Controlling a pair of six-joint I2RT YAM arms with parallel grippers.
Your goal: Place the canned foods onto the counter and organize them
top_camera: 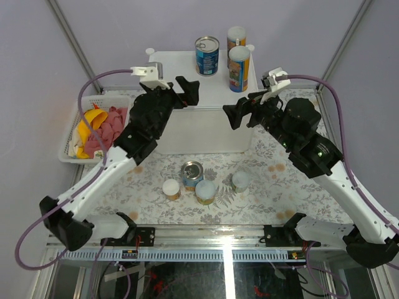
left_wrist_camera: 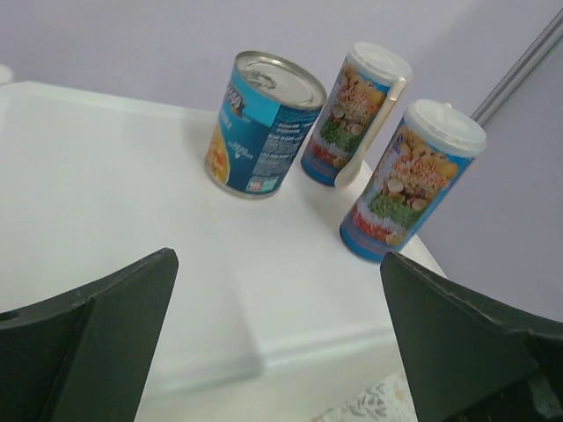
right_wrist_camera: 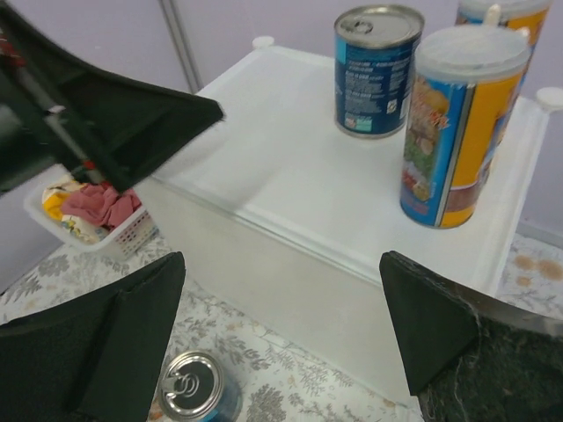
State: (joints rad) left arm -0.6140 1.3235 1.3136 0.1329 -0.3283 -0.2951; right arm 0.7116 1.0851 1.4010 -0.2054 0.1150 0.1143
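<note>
Now my left gripper (top_camera: 187,93) and right gripper (top_camera: 240,112) both hang wide open and empty above the counter's (top_camera: 177,68) near edge; three cans (top_camera: 207,56) stand at its far right corner; four more cans (top_camera: 191,174) sit on the table (top_camera: 274,156) before it, so next, I judge, one arm must descend and grasp one.

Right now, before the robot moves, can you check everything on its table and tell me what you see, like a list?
Surface: floral table cover.
Job's things: blue can and two tall canisters upright on the counter; steel can and three lidded jars on the table.
Clutter: basket holding yellow and pink cloth.
Grippers: left gripper and right gripper open, empty, near the counter.
Cables: purple cables clear of the cans.
Surroundings: lilac walls, metal posts.
</note>
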